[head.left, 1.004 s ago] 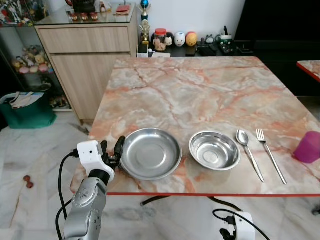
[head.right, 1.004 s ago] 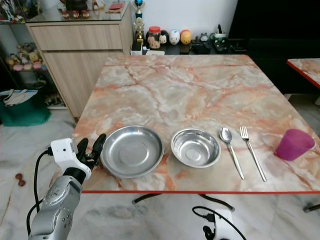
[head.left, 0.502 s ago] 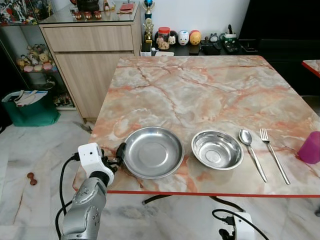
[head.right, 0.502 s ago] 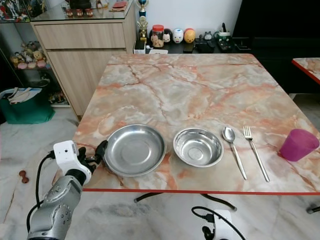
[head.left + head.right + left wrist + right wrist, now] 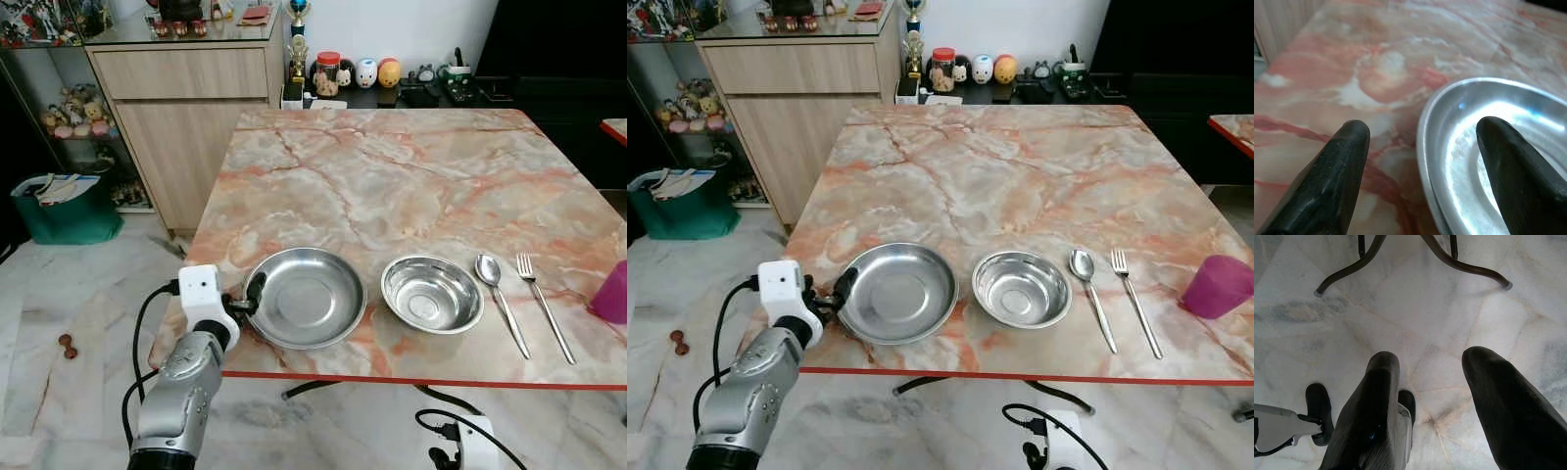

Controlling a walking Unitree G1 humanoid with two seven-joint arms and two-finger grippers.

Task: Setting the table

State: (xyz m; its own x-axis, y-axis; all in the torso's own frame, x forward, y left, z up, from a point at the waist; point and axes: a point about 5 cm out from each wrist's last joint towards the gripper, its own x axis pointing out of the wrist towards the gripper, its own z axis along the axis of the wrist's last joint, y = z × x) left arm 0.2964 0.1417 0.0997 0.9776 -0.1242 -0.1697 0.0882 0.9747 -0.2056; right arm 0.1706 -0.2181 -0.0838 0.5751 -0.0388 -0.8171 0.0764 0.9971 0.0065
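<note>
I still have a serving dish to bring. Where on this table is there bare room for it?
The whole far half of the table, beyond the plate and bowl, is bare. The near edge is crowded: left gripper at the plate, then bowl, spoon, fork, cup.

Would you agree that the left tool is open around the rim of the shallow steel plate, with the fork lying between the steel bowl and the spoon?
Not quite: in the left eye view the spoon lies between the steel bowl and the fork. The left tool is indeed open around the shallow steel plate rim.

Shiny steel plate (image 5: 304, 297) (mirror-smooth) on glossy marble table (image 5: 392, 166)
</note>
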